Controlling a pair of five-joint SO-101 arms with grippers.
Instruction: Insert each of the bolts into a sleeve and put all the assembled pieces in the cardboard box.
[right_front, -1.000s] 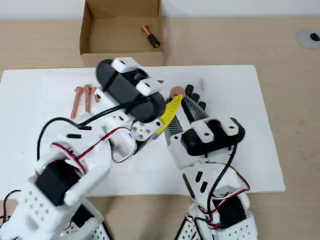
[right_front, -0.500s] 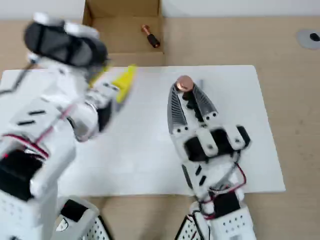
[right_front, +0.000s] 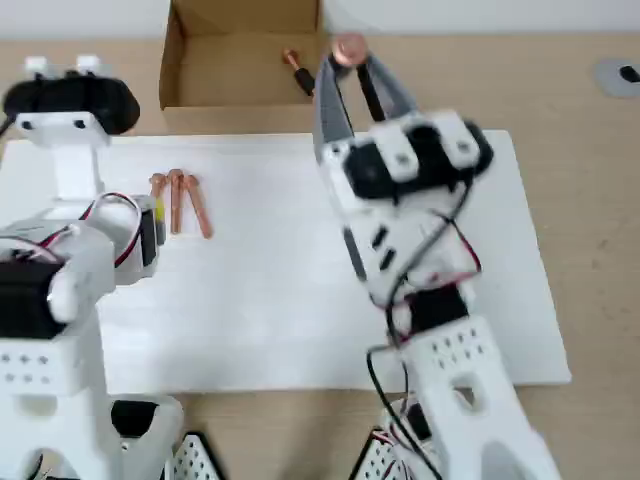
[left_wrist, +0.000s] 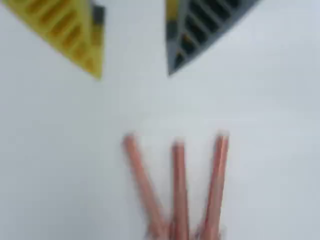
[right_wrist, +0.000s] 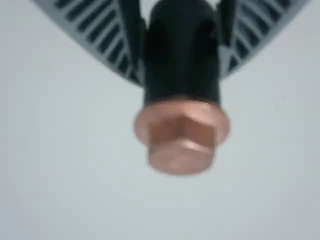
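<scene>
On the white sheet (right_front: 300, 300) toward the table's (right_front: 585, 200) left edge, three bare bolts (right_front: 177, 200) lie side by side, with the left pincer (left_wrist: 134, 74) released near their ends. Farther on, the right pincer (right_front: 347, 68) is clenched on a sleeved bolt (right_front: 348, 48), just beside the cardboard box (right_front: 172, 70) at the far edge. Another assembled piece (right_front: 300, 72) lies inside.

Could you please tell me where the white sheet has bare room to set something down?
Free: the white sheet between the three bolts and the right arm, and beyond that arm. Crowded: the bolts by the left gripper.
</scene>
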